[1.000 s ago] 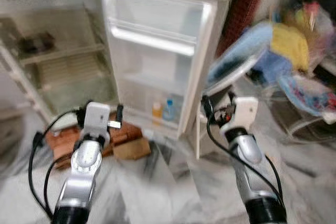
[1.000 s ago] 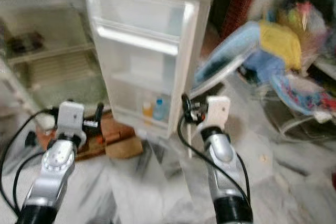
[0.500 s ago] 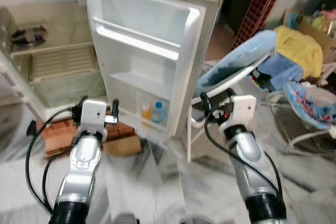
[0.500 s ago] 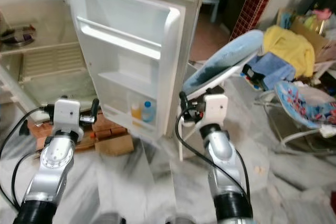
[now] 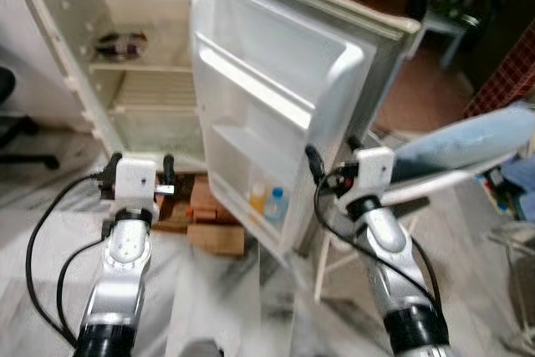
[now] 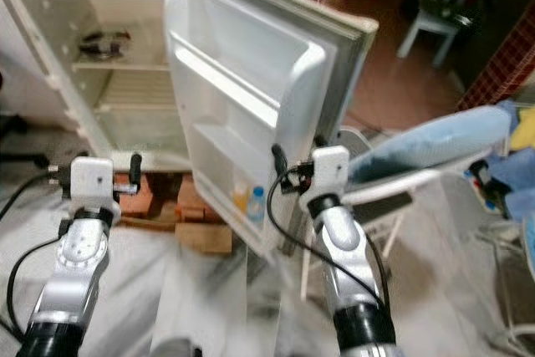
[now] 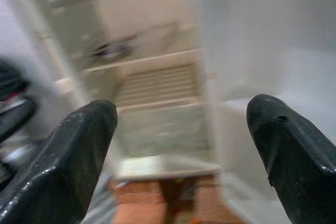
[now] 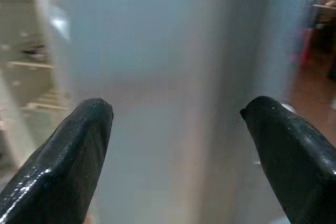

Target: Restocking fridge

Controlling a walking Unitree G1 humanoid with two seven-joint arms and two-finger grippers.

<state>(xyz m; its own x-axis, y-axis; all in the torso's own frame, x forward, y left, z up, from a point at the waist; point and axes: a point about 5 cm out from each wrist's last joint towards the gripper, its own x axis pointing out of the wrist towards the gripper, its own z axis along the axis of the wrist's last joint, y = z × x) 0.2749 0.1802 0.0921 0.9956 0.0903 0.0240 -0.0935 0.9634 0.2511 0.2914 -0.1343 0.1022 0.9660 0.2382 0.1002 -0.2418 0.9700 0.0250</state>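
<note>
A small white fridge (image 5: 146, 81) stands open, its door (image 5: 276, 106) swung wide toward me. On the door's lowest shelf stand an orange bottle (image 5: 257, 199) and a blue-capped bottle (image 5: 276, 204). A dark dish (image 5: 121, 42) rests on the upper wire shelf inside. My left gripper (image 7: 181, 124) is raised before the fridge's lower compartment, open and holding nothing. My right gripper (image 8: 176, 129) is open close to the door's outer edge, with nothing between its fingers (image 5: 312, 159).
Red bricks (image 5: 201, 202) and a brown cardboard box (image 5: 217, 238) lie on the marble floor under the door. A blue padded board (image 5: 468, 144) on a white frame leans at the right. A white chair (image 5: 451, 6) stands far back; a black chair base (image 5: 21, 135) is at left.
The whole view has swung, so the fridge interior and door sit more to the middle and the pile of clothes is partly cut off at the right edge. Both grippers stay open and raised as before.
</note>
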